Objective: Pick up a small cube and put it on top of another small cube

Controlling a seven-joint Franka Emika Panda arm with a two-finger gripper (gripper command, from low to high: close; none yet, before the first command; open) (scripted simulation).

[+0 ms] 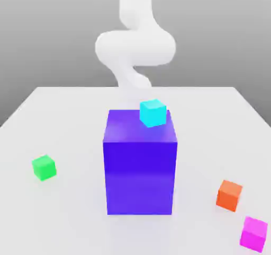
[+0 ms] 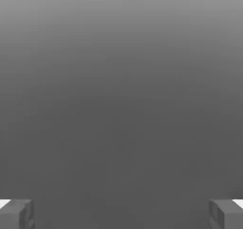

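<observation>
Pale table sitting under a grey backdrop

A white table (image 1: 63, 116) is stretching back to a straight far edge, soft light is spreading evenly across it, and a plain grey backdrop (image 1: 47, 32) is fading from lighter to darker behind it.

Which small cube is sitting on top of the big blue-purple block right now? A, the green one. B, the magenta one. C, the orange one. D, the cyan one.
D: the cyan cube rests on the top face of the big blue-purple block, near its far corner on the exterior view's right, while the green cube, orange cube and magenta cube all lie on the table.
</observation>
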